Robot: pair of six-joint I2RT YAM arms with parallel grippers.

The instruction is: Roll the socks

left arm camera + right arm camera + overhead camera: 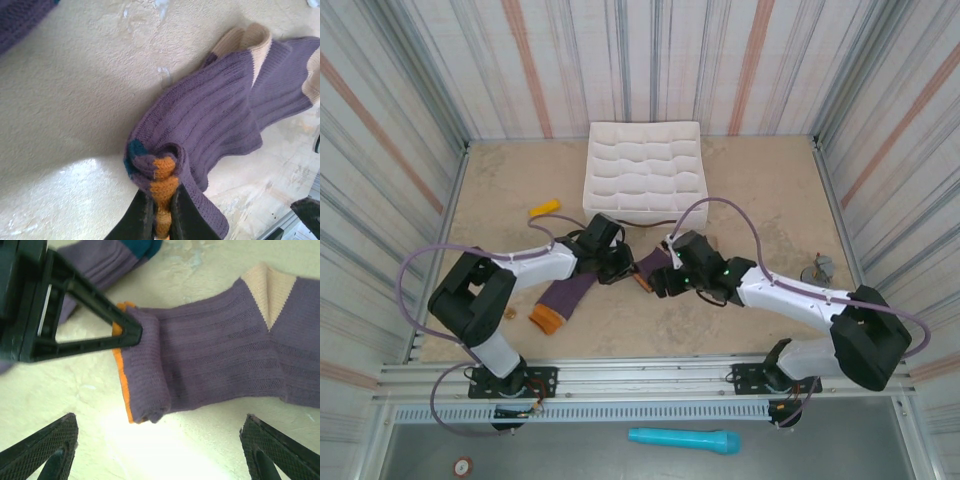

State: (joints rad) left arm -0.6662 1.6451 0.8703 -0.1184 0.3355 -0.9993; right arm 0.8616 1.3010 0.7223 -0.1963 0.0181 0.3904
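One purple sock with cream patches lies on the table between both grippers, its orange-edged end curled into a small roll. My left gripper is shut on that rolled orange end; from above it sits at the sock's left. Its black fingers pinch the roll's edge in the right wrist view. My right gripper hovers over the roll with fingers spread wide and nothing between them, just right of the sock. The other sock, purple with an orange cuff, lies flat near the left arm.
A white compartment tray stands at the back centre. A small yellow-orange marker lies to its left. A small grey object sits near the right wall. Striped walls close in the table on three sides.
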